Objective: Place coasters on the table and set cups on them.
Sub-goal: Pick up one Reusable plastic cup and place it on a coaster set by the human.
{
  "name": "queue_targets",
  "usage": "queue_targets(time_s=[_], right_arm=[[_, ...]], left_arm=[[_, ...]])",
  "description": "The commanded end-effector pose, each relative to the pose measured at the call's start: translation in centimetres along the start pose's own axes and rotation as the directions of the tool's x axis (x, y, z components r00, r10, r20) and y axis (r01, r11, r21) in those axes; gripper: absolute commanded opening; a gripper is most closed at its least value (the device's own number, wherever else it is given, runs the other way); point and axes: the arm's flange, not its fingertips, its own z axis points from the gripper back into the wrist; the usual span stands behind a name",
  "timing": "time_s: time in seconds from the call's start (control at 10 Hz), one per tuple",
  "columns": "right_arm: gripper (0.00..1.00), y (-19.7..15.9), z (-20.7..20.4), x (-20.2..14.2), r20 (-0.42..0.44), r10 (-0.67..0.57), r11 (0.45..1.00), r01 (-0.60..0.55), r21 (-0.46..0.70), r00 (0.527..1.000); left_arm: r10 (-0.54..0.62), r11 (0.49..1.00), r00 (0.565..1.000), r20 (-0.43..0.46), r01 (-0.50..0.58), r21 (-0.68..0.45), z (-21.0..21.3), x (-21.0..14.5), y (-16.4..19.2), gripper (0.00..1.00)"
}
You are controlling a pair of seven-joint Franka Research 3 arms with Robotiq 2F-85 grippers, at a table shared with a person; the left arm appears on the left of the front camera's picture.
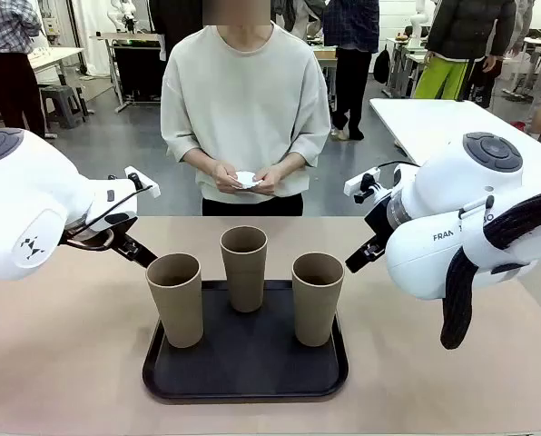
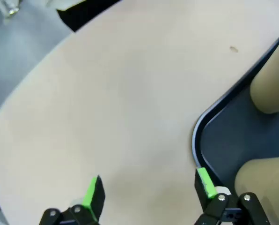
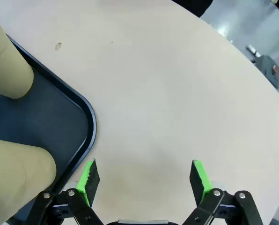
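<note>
Running this one remotely, quick read going left to right

My left gripper (image 2: 147,186) hangs over bare table (image 1: 62,363) with its fingers spread wide and nothing between them, one pad just by the corner rim of the black tray (image 1: 243,392). The left cup (image 1: 175,300) stands upright on that tray, close to the gripper. The middle cup (image 1: 244,268) sits further back on the tray, also upright and apart from its neighbours. Behind it, across the table, the person holds the coasters (image 1: 246,179) in both hands (image 1: 272,178). I can't tell how many are in the little stack, and none are down on the table yet.

The right cup (image 1: 317,300) stands at the front of the tray like the left one. My right gripper (image 3: 144,176) is beside the tray's other corner, fingers wide apart and empty.

My guess on handling: the cups look light, stiff and matte, so they shouldn't be slippery, but they're tall on a narrow base and could tip. I'd pinch across the wall around mid-height or a bit above, where the taper widens and helps stop sliding. The coasters look like thin, floppy paper, which is nasty to pick up flat. I'd rather the person lays them down and I do the cups
</note>
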Motion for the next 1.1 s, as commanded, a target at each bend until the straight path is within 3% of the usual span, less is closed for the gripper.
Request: queue_targets(time_s=[0.0,1.0], right_arm=[[1.0,0.0,0.0,0.0,0.0,0.0,1.0,0.0,0.0,1.0],[1.0,-0.01,0.0,0.0,0.0,0.0,1.0,0.0,0.0,1.0]], left_arm=[[0.0,1.0,1.0,0.0,0.0,0.0,0.0,0.0,-0.01,1.0],[0.0,1.0,1.0,0.0,0.0,0.0,0.0,0.0,-0.01,1.0]])
